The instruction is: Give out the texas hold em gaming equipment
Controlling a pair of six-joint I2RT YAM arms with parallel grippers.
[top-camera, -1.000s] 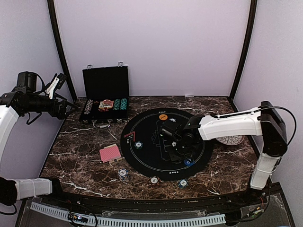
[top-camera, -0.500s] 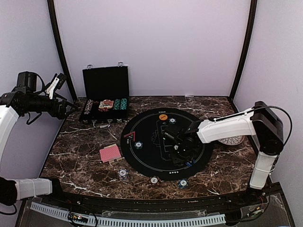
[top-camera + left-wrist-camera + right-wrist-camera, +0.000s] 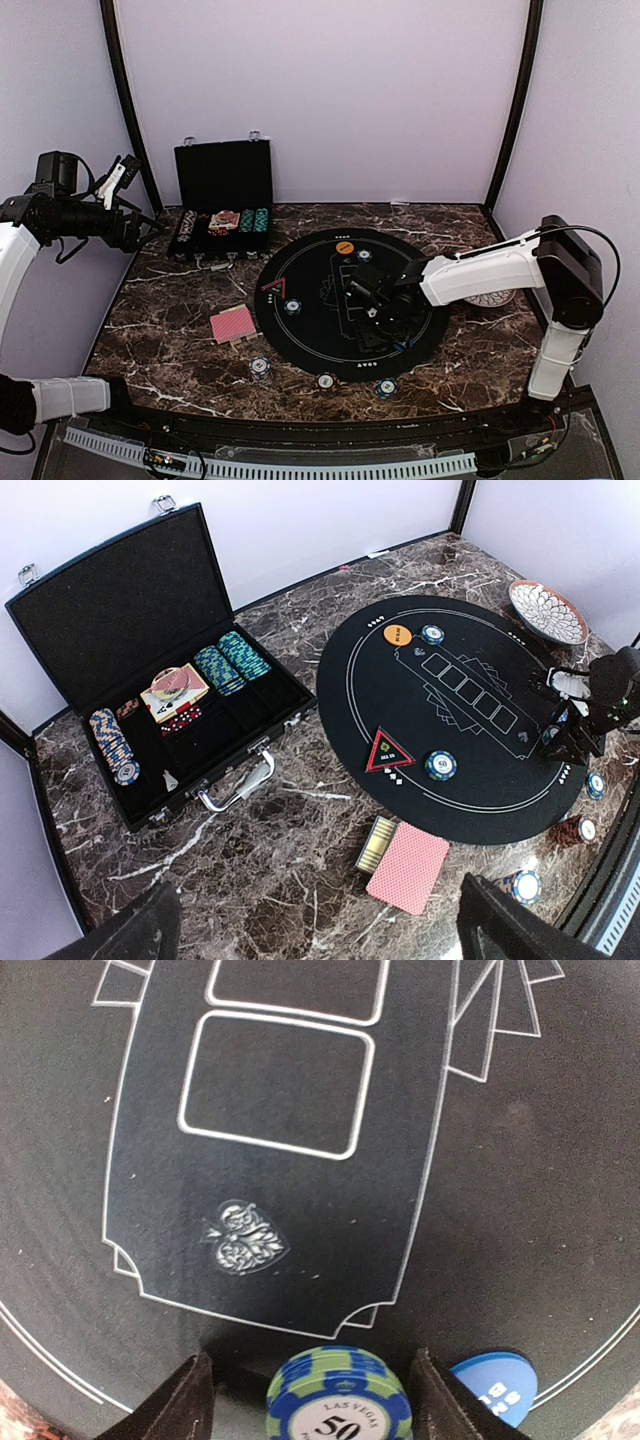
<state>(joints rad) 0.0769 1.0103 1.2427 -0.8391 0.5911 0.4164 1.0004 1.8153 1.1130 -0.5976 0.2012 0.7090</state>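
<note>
Poker chips (image 3: pixel 338 1405), a blue-and-green striped stack marked 50, sat on the round black mat (image 3: pixel 500 1160) between the fingers of the right gripper (image 3: pixel 312 1375). Its jaws stood parted around the stack. A clear gap showed on one side, and the other finger was just beside the stack's edge; whether it touched could not be told. A blue marker disc (image 3: pixel 495 1385) lay on the mat just beside the stack. An orange marker disc (image 3: pixel 345 246) lay near the mat's far edge. Red-backed cards (image 3: pixel 232 324) lay on the marble table (image 3: pixel 170 300) just left of the mat, and more chip stacks (image 3: pixel 327 381) sat along the mat's near edge. The left gripper (image 3: pixel 320 900) hung high at the table's left side, jaws wide and holding nothing, off to the left of an open black case (image 3: pixel 120 610) with rows of chips (image 3: pixel 232 662) inside.
</note>
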